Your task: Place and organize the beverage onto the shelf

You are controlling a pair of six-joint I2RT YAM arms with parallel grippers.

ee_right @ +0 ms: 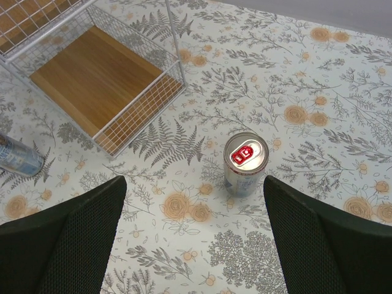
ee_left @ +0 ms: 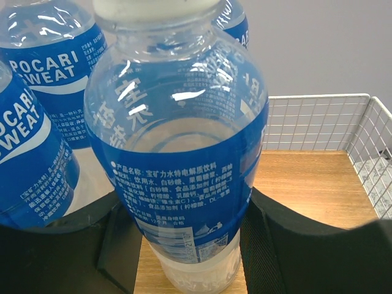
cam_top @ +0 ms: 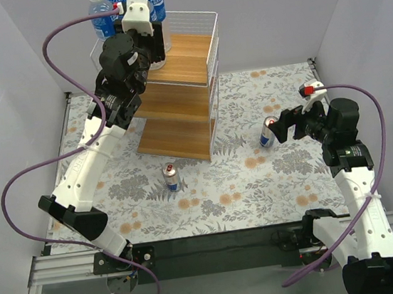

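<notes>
1. White walls enclose a floral-patterned table (cam_top: 259, 189), with the shelf (cam_top: 192, 51) standing at its far side.
2. On the top board, the left claw (ee_left: 187, 205) has its pads against both sides of an upright bottle (ee_left: 177, 153). It appears to be pinching the bottle low on the label, with the base at or just above the wood.
3. The other bottles (ee_left: 43, 67) stand just beyond and to the left of that claw. Bare board runs off to its right.
4. The right claw (ee_right: 195, 184) is spread wide and holds nothing.
5. One can (ee_right: 245, 160) stands upright on the table just ahead of it, a little toward its right finger. The can's long axis is vertical and its tab faces up.
6. A second can (cam_top: 172, 176) sits well off to the right claw's left, near the shelf's foot.
7. Judged from this, the bottles are nearly settled and both cans remain.
8. The right arm is much the nearer to the first can. A small shift to centre the gap, then a straight advance and squeeze across the can's width, should take it.
</notes>
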